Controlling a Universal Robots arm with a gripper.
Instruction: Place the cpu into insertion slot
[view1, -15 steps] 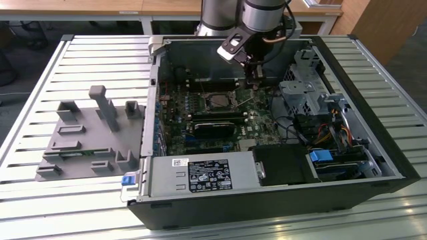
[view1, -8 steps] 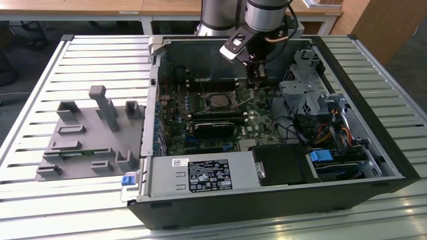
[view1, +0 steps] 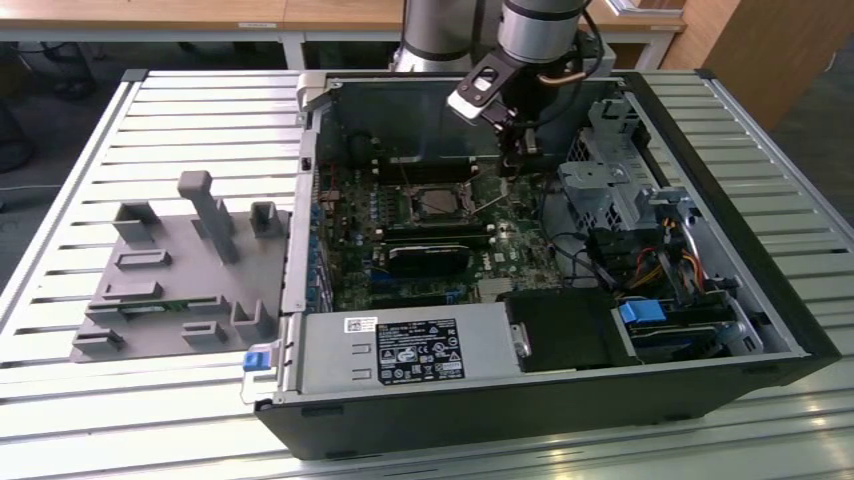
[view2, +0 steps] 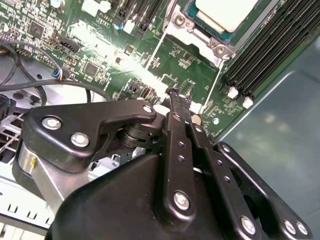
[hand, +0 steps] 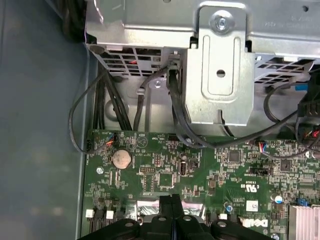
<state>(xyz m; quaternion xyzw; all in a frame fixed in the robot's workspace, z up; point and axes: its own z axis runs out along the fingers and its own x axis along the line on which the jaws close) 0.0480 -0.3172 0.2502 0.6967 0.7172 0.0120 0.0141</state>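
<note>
exterior view first: where's the gripper (view1: 523, 165)?
inside the computer case (view1: 467, 410), at about two o'clock from the insertion slot (view1: 438, 203), apart from it.
its fingers (hand: 166, 205)?
pressed together with nothing between them, in both wrist views.
and the cpu (view2: 226, 11)?
second wrist view: lying silvery face up within the slot's metal frame (view2: 192, 31).

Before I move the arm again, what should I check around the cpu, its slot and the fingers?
1. The cpu lies within the insertion slot frame: ok.
2. The cpu sits fully flat in it: cannot tell.
3. The fingers are shut with nothing between them: ok.
4. The gripper stands beside the slot, not above the cpu: ok.
5. The black cables are free of the gripper's linkage: cannot tell.
</note>
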